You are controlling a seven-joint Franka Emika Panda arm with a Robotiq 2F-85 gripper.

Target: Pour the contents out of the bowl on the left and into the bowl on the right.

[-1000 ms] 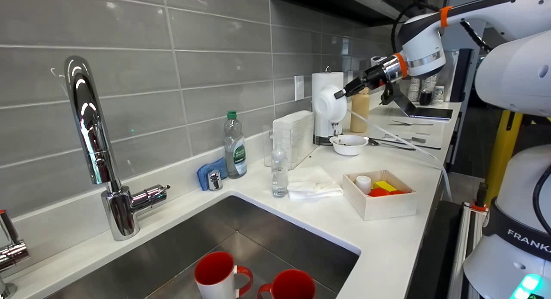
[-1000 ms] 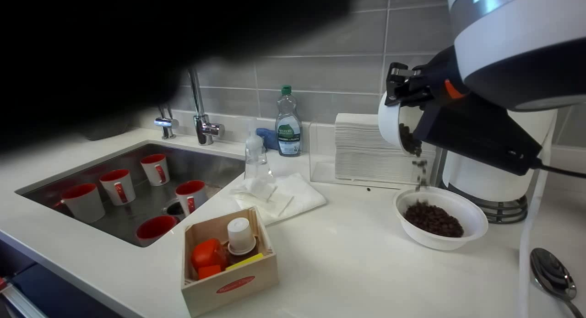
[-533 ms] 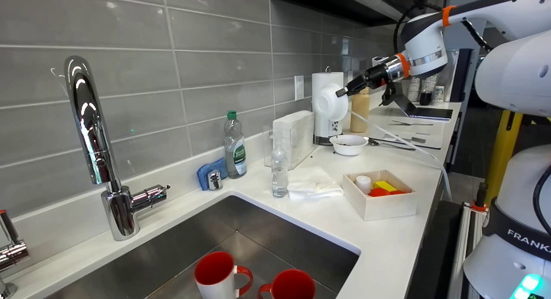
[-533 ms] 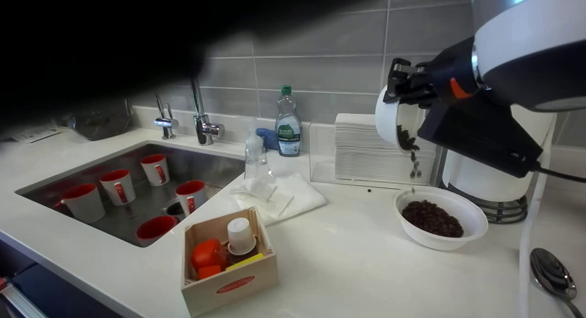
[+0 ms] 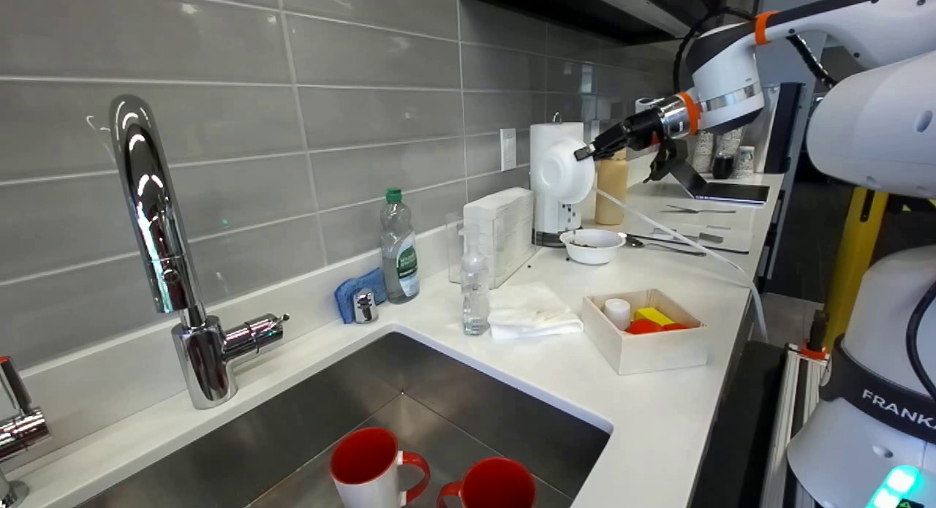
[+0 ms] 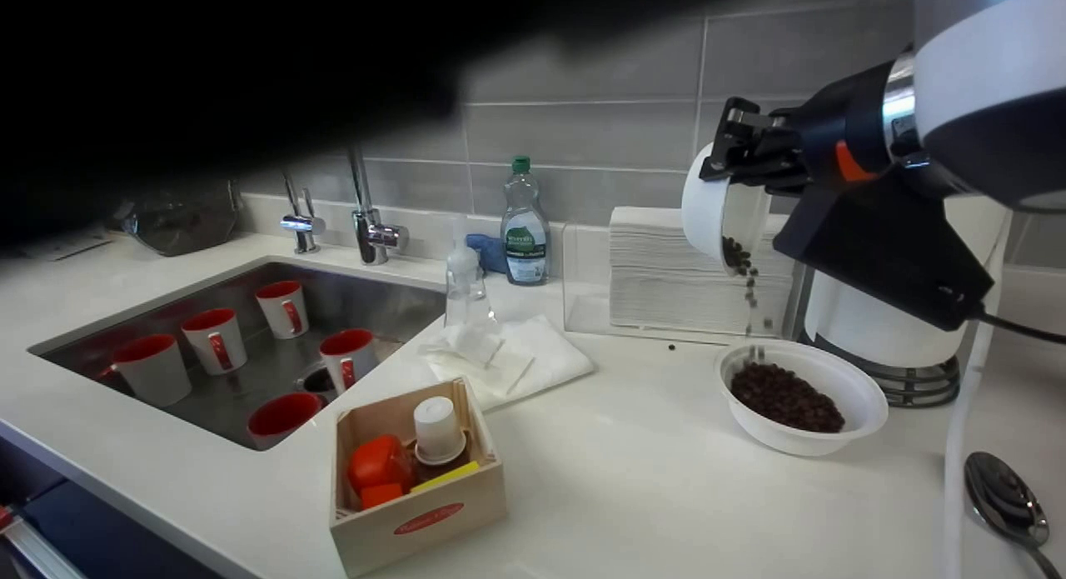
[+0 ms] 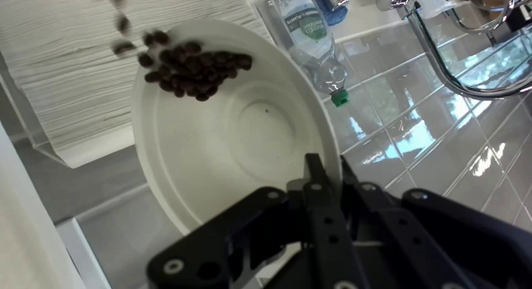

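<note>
Counter (image 6: 633, 496): runs beside sink (image 5: 497, 416) | arm (image 5: 870, 128): extended above counter | gripper (image 7: 330, 172): jaws clamped on rim of held bowl (image 6: 702, 208) | held bowl: tilted, mouth sideways, above and apart from lower bowl (image 6: 774, 436) | lower bowl: upright on counter | beans (image 6: 787, 400): heaped in lower bowl, clustered at held bowl's low edge, several in mid-air between

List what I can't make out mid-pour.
Beans in midair: blurred in the wrist view.
Raised bowl: inside hidden by its underside in an exterior view.
Lower bowl: contents mostly behind its wall in an exterior view.
Tall tap: top behind a dark blur in an exterior view.
Spoon: handle cut off at the corner in an exterior view.
</note>
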